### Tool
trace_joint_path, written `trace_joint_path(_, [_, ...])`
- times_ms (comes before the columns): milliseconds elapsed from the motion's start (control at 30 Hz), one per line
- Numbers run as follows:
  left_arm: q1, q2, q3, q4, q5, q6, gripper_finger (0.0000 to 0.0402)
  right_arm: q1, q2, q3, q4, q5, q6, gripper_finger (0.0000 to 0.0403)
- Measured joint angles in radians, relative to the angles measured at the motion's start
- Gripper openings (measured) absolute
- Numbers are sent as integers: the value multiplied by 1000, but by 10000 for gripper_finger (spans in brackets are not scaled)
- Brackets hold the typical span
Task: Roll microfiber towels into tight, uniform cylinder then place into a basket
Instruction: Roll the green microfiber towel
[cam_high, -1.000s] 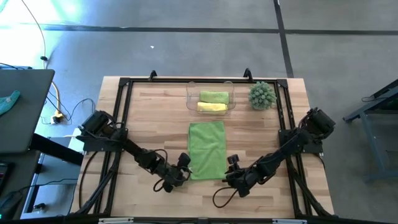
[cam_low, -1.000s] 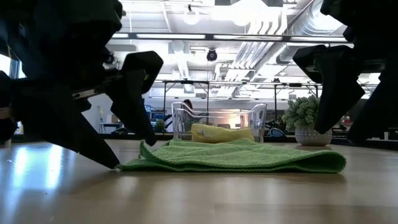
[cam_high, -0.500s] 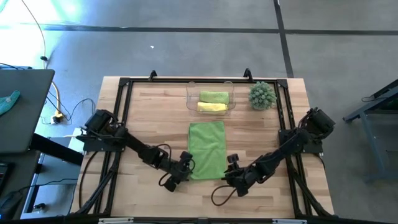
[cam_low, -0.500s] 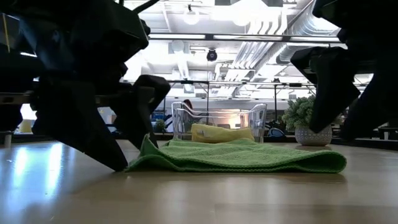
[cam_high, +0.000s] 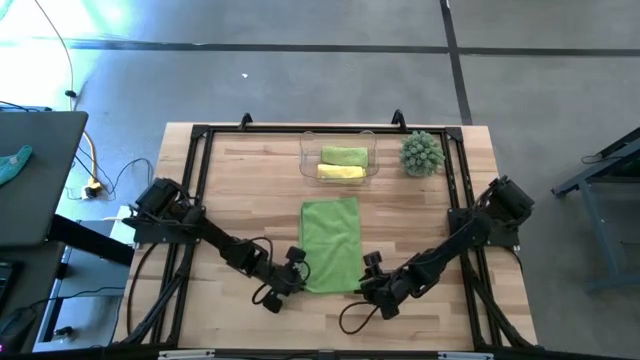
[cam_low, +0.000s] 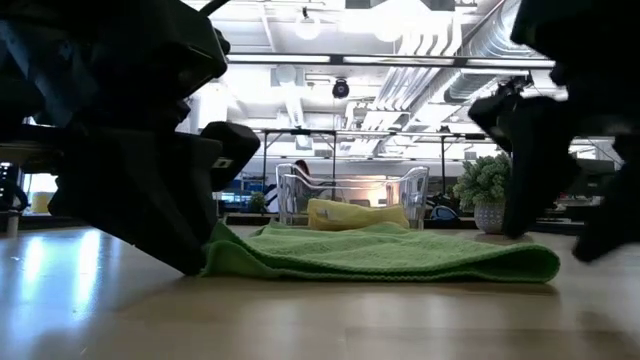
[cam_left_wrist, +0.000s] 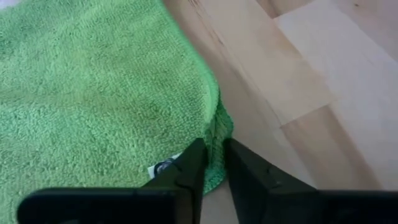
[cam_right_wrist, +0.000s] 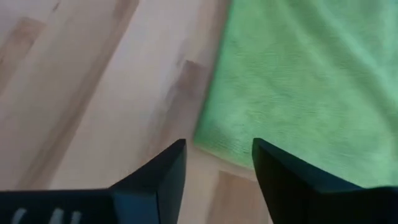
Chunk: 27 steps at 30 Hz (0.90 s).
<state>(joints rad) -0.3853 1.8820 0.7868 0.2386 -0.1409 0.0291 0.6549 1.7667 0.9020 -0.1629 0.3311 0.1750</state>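
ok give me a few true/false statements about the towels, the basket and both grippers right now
1. The left gripper is shut on a corner of the flat green towel. True.
2. The right gripper is clamped on the towel. False: its fingers stand open, the near corner just ahead of them.
3. The basket holds two rolled towels, a green roll and a yellow roll. True.
4. The spiky plant sits inside the basket. False: it stands on the table beside it.
5. The flat towel is already rolled. False: it lies spread out.
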Motion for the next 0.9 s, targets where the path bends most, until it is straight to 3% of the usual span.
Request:
trace_joint_path(167, [-4, 0, -1, 5, -3, 0, 40, 1, 59, 0, 75, -10, -31, 194])
trace_joint_path(333, [-4, 0, -1, 11, -2, -32, 35, 4, 69, 2, 85, 18, -63, 176])
trace_joint_path(600, [-21, 2, -3, 51, -13, -142, 35, 3, 86, 3, 88, 25, 106, 90])
trace_joint_path(800, [-62, 7, -4, 93, -78, -174, 35, 1, 88, 2, 94, 37, 211, 11])
trace_joint_path(900, [-80, 7, -2, 91, -102, -185, 35, -3, 72, -2, 98, 33, 222, 9])
